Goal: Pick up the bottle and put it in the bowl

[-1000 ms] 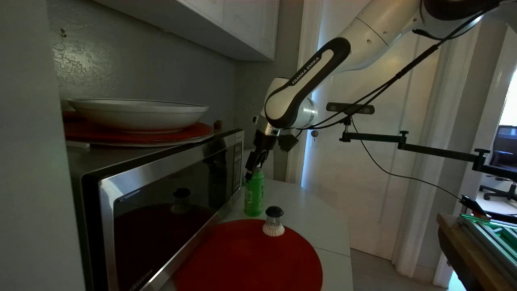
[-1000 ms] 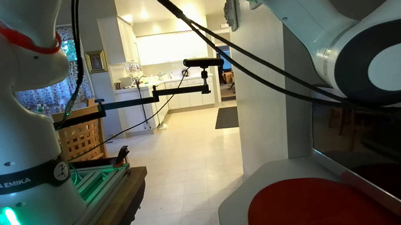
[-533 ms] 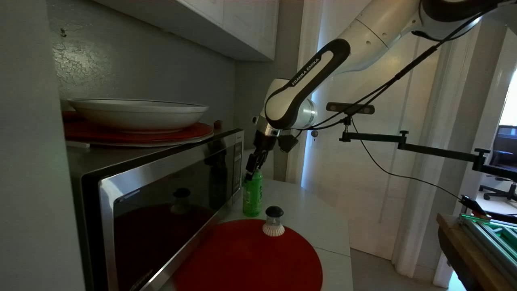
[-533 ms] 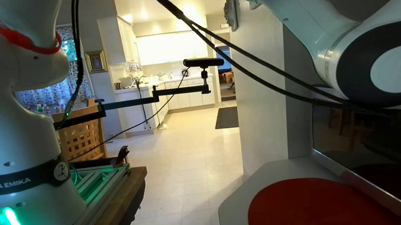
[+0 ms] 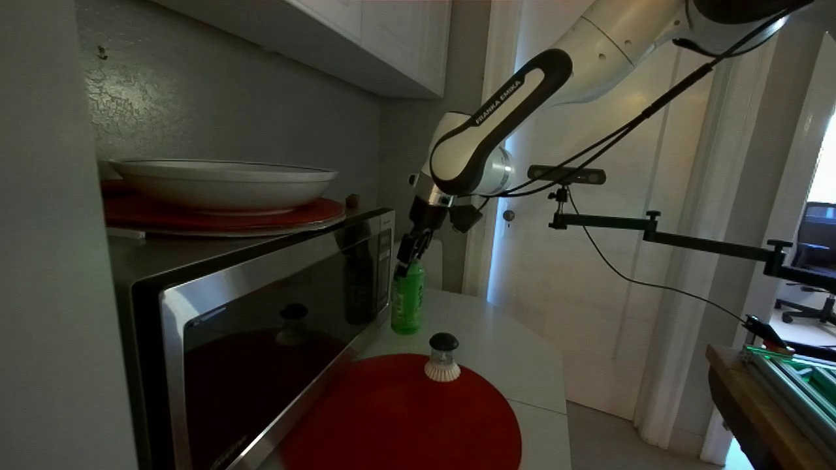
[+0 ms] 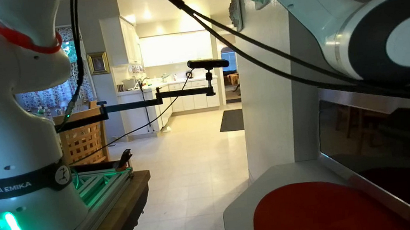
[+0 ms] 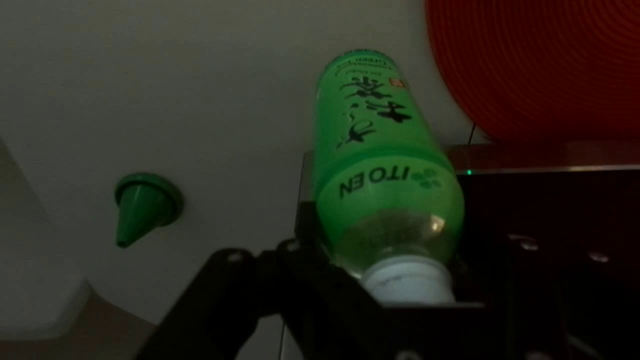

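Microwave [image 5: 241,313]. On top: white bowl [image 5: 225,189], red mat [image 5: 319,214] beneath. Near its control-panel end: ITO EN green tea bottle [image 5: 407,303], roughly upright, my gripper [image 5: 408,257] clasping its top. In front: white counter [image 5: 499,339] bearing red round placemat [image 5: 418,421], dish brush [image 5: 443,362]. Beyond: white door [image 5: 588,300].

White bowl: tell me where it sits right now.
In an exterior view, the white bowl sits at the left, on a flat red disc atop the microwave.
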### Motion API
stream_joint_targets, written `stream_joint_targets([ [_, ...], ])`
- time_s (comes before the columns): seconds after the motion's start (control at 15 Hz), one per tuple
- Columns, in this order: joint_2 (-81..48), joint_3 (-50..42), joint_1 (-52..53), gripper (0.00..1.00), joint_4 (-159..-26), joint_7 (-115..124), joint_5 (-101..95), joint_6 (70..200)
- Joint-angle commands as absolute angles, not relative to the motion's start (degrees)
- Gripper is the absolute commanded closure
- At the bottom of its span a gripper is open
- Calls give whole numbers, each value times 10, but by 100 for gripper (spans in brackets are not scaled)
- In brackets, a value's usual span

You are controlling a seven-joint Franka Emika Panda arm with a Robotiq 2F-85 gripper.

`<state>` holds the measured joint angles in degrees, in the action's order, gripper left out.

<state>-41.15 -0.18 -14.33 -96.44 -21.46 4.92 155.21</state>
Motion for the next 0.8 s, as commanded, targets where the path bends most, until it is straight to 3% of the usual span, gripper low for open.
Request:
stream_joint_targets([
  [0.0,-305,-25,-135,55,-1057,-171,29,1521],
  [0.47,-48,-73,-114,55,-1220,-101,1,1380],
  [0.73,68,-65,-95,55,-1256,-142,12,1440],
])
